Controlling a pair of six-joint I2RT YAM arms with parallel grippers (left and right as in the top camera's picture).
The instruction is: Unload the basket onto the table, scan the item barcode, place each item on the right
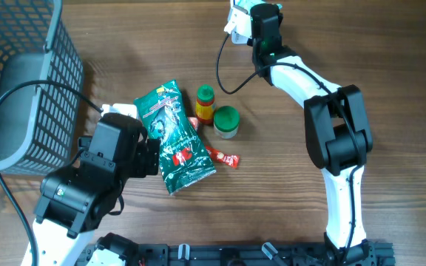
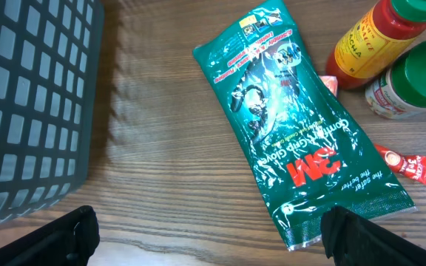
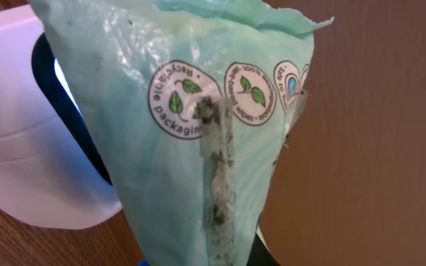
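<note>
My right gripper [image 1: 254,21] is at the far edge of the table, shut on a pale teal plastic packet [image 3: 176,148] with round recycling marks. The packet hangs right in front of a white barcode scanner [image 3: 21,155] and covers most of its dark window [image 3: 61,103]. No barcode shows on the side facing the wrist camera. The packet hides the right gripper's fingers. My left gripper [image 2: 209,236] is open and high over bare wood, its right fingertip [image 2: 350,233] beside the bottom corner of a green 3M glove packet [image 2: 294,125] in its camera view.
A grey mesh basket [image 1: 21,81] stands at the left. Beside the green glove packet [image 1: 174,137] are a hot sauce bottle [image 1: 205,103], a green-lidded jar [image 1: 225,122] and a red sachet [image 1: 224,157]. A black cable [image 1: 224,70] loops from my right wrist camera.
</note>
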